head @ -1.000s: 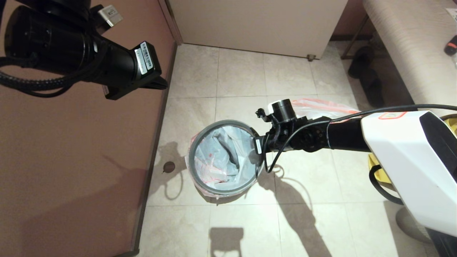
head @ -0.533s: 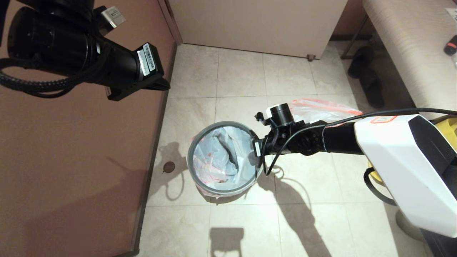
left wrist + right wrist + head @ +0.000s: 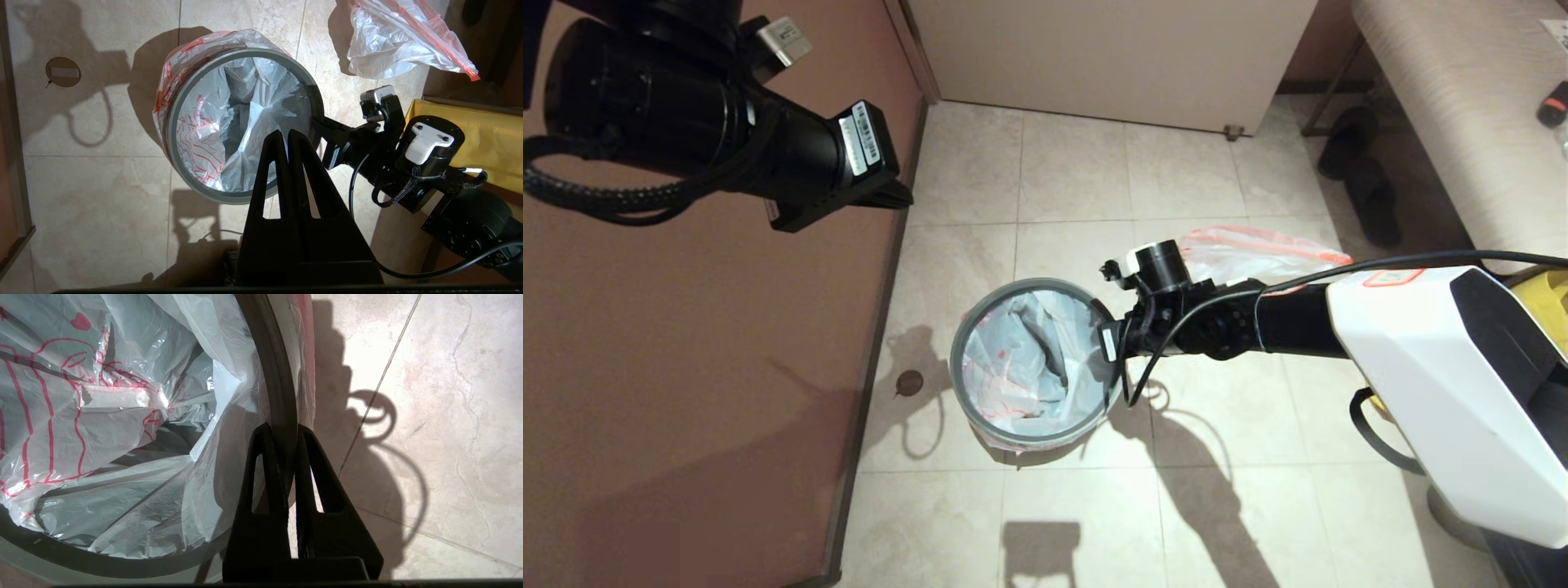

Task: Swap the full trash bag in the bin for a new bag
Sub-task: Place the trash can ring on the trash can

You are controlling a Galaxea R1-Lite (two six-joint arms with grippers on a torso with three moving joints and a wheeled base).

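Right gripper (image 3: 286, 435) clamped on the grey rim ring (image 3: 282, 392) of the bin (image 3: 1033, 363), new bag (image 3: 1013, 367) lining it, full trash bag (image 3: 1254, 253) on floor behind, left gripper (image 3: 288, 136) pinched together, raised above.

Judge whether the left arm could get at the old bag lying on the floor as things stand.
Probably not directly: the full trash bag lies beyond the right gripper, whose arm runs in front of it.

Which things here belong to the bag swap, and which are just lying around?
Job:
- bin, grey rim ring
- new bag lining it
- full trash bag on the floor
- right gripper, clamped on the ring

Lying about:
- yellow fabric bag
- dark slippers
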